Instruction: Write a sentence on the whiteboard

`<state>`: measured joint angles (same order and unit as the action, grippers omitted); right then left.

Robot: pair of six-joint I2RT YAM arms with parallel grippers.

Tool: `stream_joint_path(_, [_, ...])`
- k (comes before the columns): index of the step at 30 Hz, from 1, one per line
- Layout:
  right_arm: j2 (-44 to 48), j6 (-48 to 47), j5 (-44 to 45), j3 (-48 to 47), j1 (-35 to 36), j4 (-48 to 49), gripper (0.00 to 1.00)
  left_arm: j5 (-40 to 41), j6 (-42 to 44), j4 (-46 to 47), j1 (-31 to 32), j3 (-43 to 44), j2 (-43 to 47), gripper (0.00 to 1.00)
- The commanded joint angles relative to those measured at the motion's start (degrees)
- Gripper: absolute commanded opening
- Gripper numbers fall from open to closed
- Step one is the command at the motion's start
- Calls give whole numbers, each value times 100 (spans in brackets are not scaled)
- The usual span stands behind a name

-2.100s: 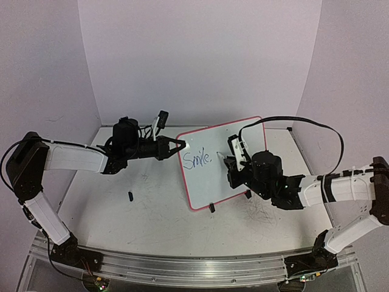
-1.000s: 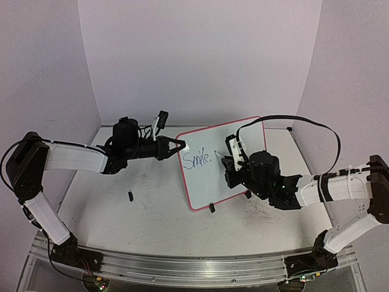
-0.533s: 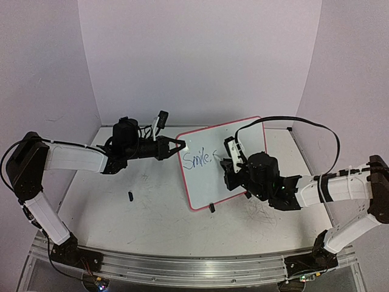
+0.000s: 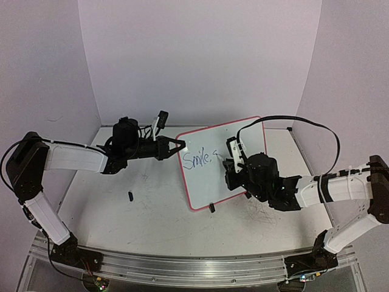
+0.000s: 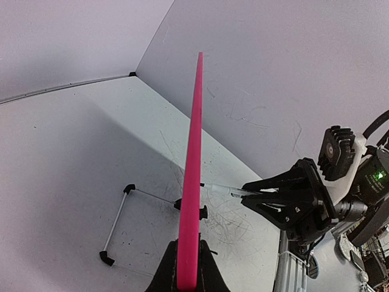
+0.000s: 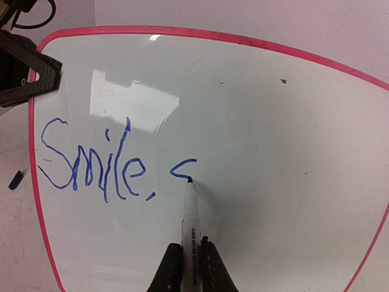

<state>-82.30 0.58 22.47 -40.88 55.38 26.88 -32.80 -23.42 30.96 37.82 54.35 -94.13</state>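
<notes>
The whiteboard [image 4: 209, 182] with its pink-red rim stands upright on the table, tilted back. My left gripper [image 4: 181, 146] is shut on the board's left edge; in the left wrist view the rim [image 5: 193, 182] runs edge-on out of its jaws [image 5: 187, 275]. My right gripper [image 4: 230, 163] is shut on a white marker [image 6: 190, 225], whose tip touches the board face [image 6: 273, 121]. The sentence [image 6: 91, 164] reads "Smile," in blue, followed by a small new curved stroke [image 6: 181, 169] at the marker tip. From the top view the words [image 4: 199, 159] sit on the board's upper left.
A small dark marker cap [image 4: 130, 196] lies on the scuffed tabletop left of the board. Two black clip feet [image 4: 212, 207] hold the board's lower edge. A wire stand [image 5: 115, 225] rests behind it. Walls close in on three sides.
The right gripper shifted slightly left and down along the board, and the marker drew a short new stroke after the comma. The left arm and the board stayed still.
</notes>
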Motion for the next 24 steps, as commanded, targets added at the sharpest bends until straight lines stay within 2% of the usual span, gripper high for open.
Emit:
stream_joint_path(1, [64, 216, 242, -99, -8, -242, 0, -65, 461, -588, 32, 26, -73, 0])
stream_joint_path(24, [-88, 344, 45, -190, 174, -305, 0, -108, 452, -584, 34, 27, -36, 0])
